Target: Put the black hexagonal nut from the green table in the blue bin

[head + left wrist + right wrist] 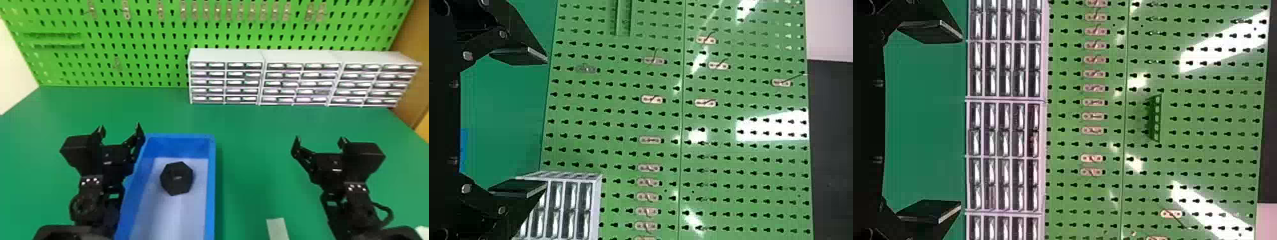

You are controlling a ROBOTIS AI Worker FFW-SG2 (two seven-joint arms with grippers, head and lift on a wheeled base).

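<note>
Nut (pixel 176 178) flat, bin (pixel 211 191) lengthwise forward

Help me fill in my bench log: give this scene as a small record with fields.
nut: black, hexagonal, inside the bin
bin: blue, on the green table
left pincer: open, empty, by the bin's left side
right pincer: open, empty, right of the bin
drawer cabinets: three, side by side, at the back
task: nut is in place

Drawer cabinets (pixel 227 56) stand before a green pegboard (pixel 155 42) — a pale strip (pixel 277 228) lies nearer.
</note>
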